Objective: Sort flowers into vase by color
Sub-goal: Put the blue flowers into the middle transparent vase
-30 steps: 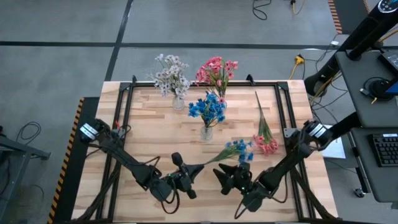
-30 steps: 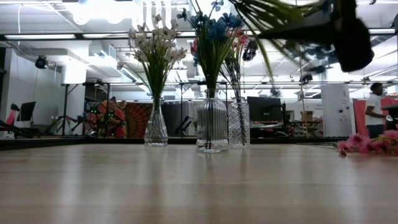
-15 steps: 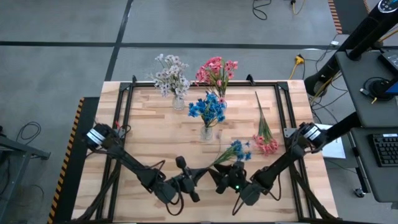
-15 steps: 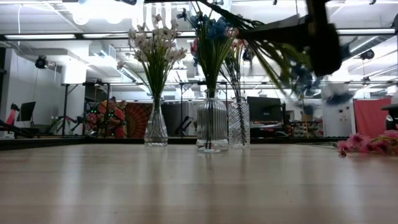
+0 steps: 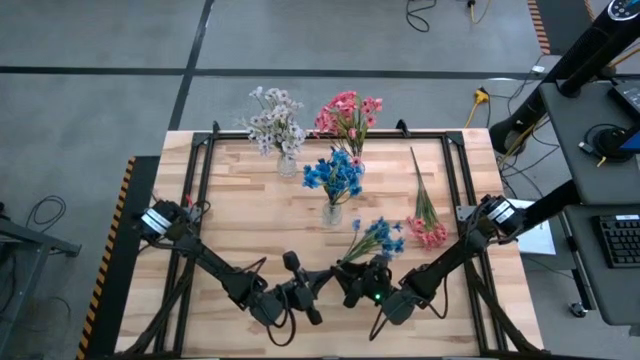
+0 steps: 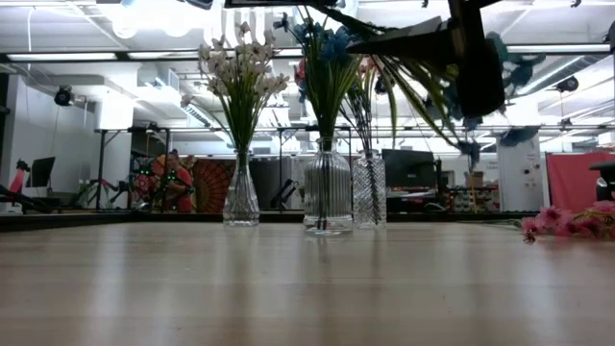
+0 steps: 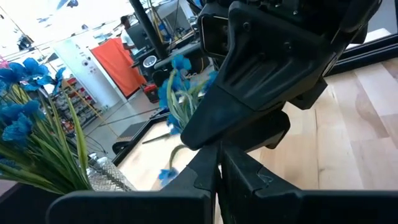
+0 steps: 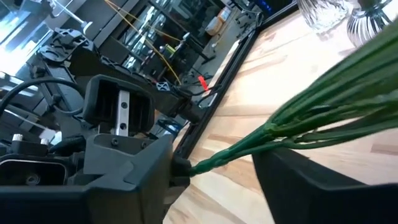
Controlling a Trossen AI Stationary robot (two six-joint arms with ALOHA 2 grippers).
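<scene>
A blue flower spray [image 5: 376,238] hangs over the table's near middle, stem level, blossoms toward the far right. My left gripper [image 5: 322,281] is shut on its stem end. My right gripper [image 5: 349,279] faces it, open, a finger on either side of the stem [image 8: 249,146]; I cannot tell whether they touch it. Three glass vases stand at the back: one with white flowers [image 5: 275,125], one with pink flowers [image 5: 348,115], one with blue flowers [image 5: 333,178]. A pink spray [image 5: 425,222] lies flat on the table at the right. My left gripper pinches the bare end of the blue spray's stem [image 8: 189,166] between its two fingertips. The fingers come level from the table's left and lie nearly along the stem. The spray is lifted clear of the table, its leaves and blossoms [image 7: 177,81] reaching away beyond the fingers.
The wooden tabletop [image 5: 250,215] lies bare on the left and in the near middle. A black frame [image 5: 200,150] runs along the table's edges. The vases [image 6: 328,197] stand close together at the far middle.
My right gripper has gone toward the table's left, up to my left gripper, and now stands around the stem. My left gripper has sunk a little with the blue spray, whose blossom end has swung toward the far edge.
</scene>
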